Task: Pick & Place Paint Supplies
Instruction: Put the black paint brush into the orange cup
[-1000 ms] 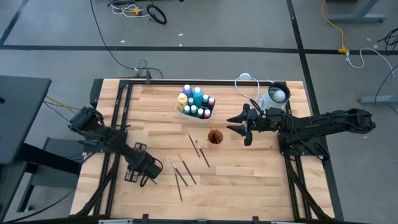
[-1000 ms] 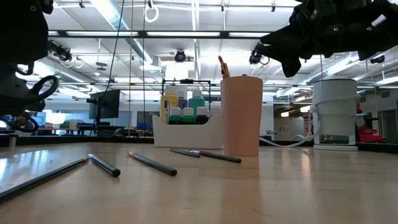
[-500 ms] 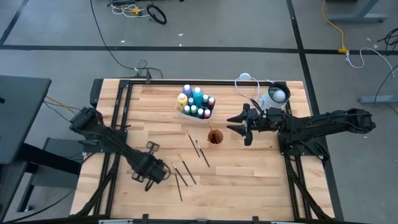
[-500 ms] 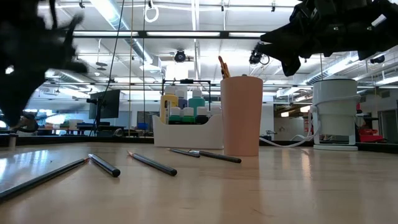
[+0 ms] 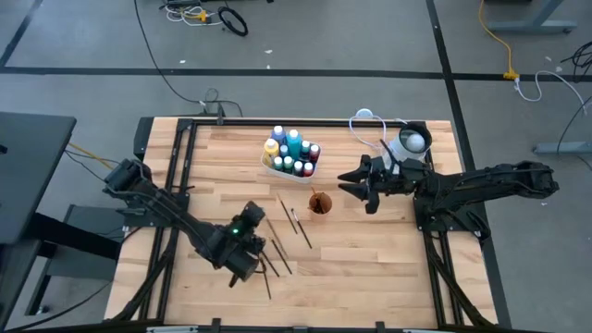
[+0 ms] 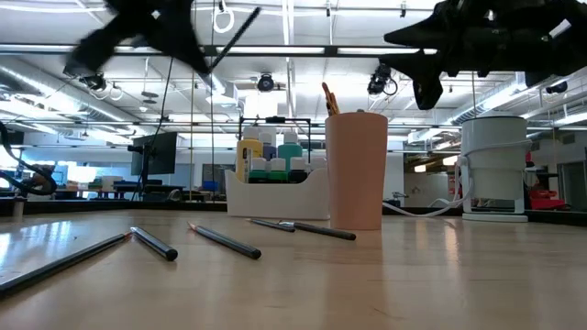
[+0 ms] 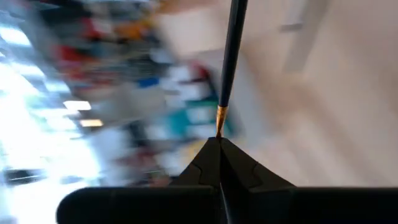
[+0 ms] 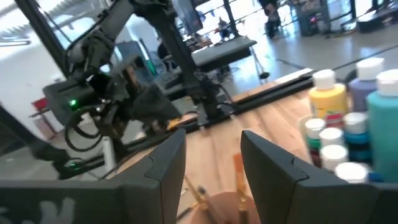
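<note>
**A:** What lies nearest the front edge of the worktop [image 5: 370,268]?

**B:** The left gripper [image 5: 242,248], raised off the wood, its fingers clenched on a thin dark-handled brush [image 7: 231,62] whose handle sticks out past the fingertips. Just beside it, several more dark brushes [image 5: 277,256] lie loose on the wood, spreading toward the middle.

**A:** And farther back?

**B:** A tan cup [image 5: 319,203] stands near the middle with a brush in it. The right gripper [image 5: 356,188] hangs just beside the cup on its right-edge side, fingers spread and grasping nothing. Toward the back edge, a white tray [image 5: 271,165] holds white-capped paint bottles [image 5: 293,144]: yellow, blue, teal, red. A white-and-grey round container [image 5: 408,145] stands near the back right corner.
</note>
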